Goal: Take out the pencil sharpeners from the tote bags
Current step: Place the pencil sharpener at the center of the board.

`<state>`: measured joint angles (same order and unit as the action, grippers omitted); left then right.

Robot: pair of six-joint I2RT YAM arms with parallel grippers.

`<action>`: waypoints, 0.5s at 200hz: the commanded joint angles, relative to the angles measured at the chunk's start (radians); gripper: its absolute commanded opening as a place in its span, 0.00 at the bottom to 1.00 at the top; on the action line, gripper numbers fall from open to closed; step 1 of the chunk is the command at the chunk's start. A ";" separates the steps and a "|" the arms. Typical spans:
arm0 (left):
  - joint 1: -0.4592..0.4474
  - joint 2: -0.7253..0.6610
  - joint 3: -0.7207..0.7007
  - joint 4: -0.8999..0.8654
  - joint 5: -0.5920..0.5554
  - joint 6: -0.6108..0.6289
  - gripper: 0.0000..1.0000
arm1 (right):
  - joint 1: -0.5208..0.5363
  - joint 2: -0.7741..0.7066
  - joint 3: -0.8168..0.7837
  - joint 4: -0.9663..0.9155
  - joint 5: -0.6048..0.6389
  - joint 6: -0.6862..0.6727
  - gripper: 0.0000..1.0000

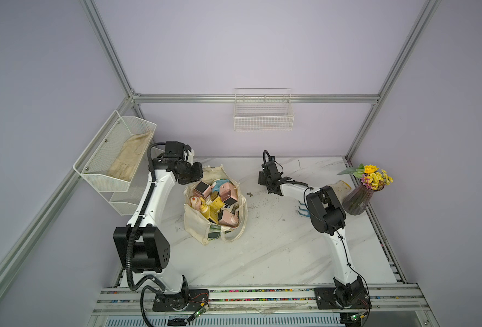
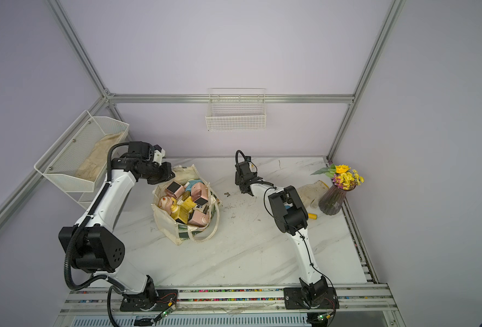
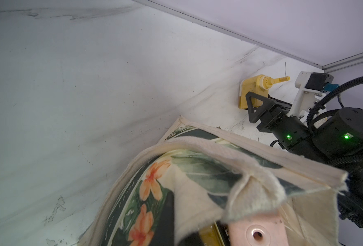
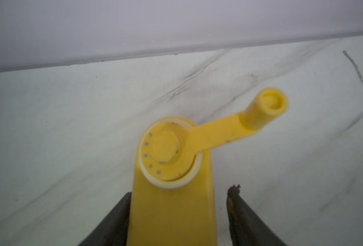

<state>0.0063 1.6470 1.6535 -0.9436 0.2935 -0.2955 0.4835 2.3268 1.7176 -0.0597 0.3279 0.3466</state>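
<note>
Right gripper (image 4: 176,215): jaws part-open around the yellow sharpener (image 4: 172,170). One finger lies against the body; the other finger (image 4: 235,204) stands clear of it, with a visible gap. The right wrist view alone does not settle whether the body bears on the tabletop (image 4: 69,127); the left wrist view suggests that it does.

Yellow sharpener: between the jaws, with its crank handle (image 4: 265,108) projecting beyond the fingertips, away from the wrist.

Left gripper (image 3: 208,215): jaws themselves mostly out of frame; judged closed on the rim of the tote bag (image 1: 197,223), whose cloth bunches directly ahead of this wrist camera.

Remaining sharpeners (image 1: 220,201): piled in the bag's open mouth, well apart from the right jaws, close beside the left ones.

Step in hand (judged): releasing the yellow sharpener outside the bag.

Good practice: widen the jaws fully before retreating, and withdraw straight back along the fingers so that neither pad drags the body or snags the crank. The left hold should keep the mouth open for the next reach.
</note>
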 commanded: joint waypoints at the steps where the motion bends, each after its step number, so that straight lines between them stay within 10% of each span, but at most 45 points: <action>1: 0.001 -0.049 -0.034 0.052 0.015 0.001 0.00 | 0.003 -0.087 -0.021 0.018 -0.045 -0.002 0.76; 100: 0.000 -0.053 -0.032 0.050 0.011 -0.001 0.00 | 0.057 -0.579 -0.254 -0.041 -0.257 -0.021 0.75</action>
<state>0.0063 1.6470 1.6524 -0.9428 0.2939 -0.2955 0.4904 1.8660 1.5017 -0.0750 0.1295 0.3428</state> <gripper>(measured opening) 0.048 0.761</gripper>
